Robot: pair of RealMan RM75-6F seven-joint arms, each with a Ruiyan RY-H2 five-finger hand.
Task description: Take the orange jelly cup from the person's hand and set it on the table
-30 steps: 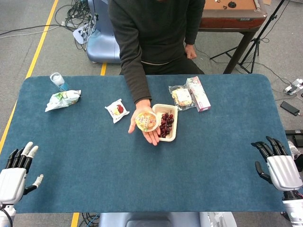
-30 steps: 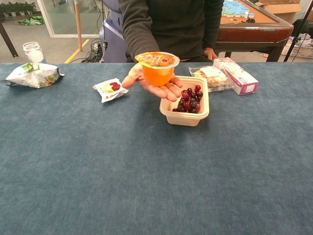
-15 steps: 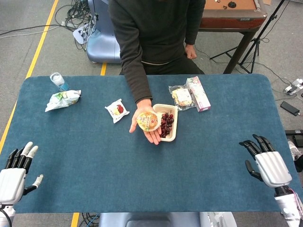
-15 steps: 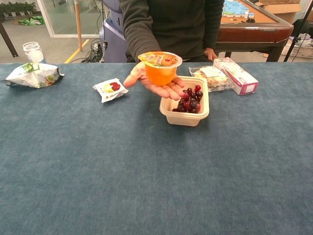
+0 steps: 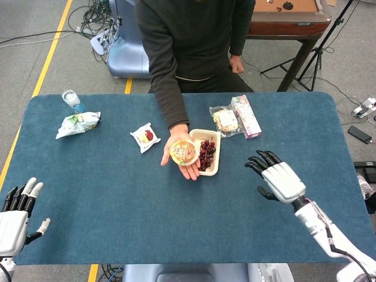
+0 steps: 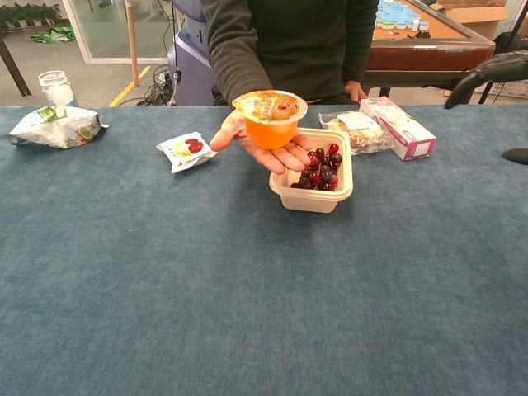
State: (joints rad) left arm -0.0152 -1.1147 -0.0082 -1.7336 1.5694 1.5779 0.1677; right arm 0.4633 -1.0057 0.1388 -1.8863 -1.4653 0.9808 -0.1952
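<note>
So, from the head view, I have the right hand (image 5: 281, 180) out over the table (image 5: 117, 194), fingers spread wide and holding nothing, to the right of the person's hand (image 5: 181, 154) and well apart from it. The orange jelly cup (image 5: 183, 151) sits on that upturned palm, just beside the tray of grapes (image 5: 207, 153). My left hand (image 5: 14, 214) waits at the near left corner, fingers apart and empty. By my reckoning nothing of the task is done: the cup has not been taken, so the reach, the grasp, the lift off the palm and the setting down all remain.

From the chest view, the orange jelly cup (image 6: 270, 118) is raised above the cloth on the person's hand (image 6: 272, 148), its foil lid level and facing up. Only dark fingertips of my right hand (image 6: 493, 70) show at the right edge, so I could not judge its spread from here alone.

As for writing, the lid shows a fruit picture, and the pink box (image 6: 403, 127), the small red-and-white packet (image 6: 186, 151) and the green-and-white bag (image 6: 58, 126) carry print, but probably nothing I can read at this size.
</note>
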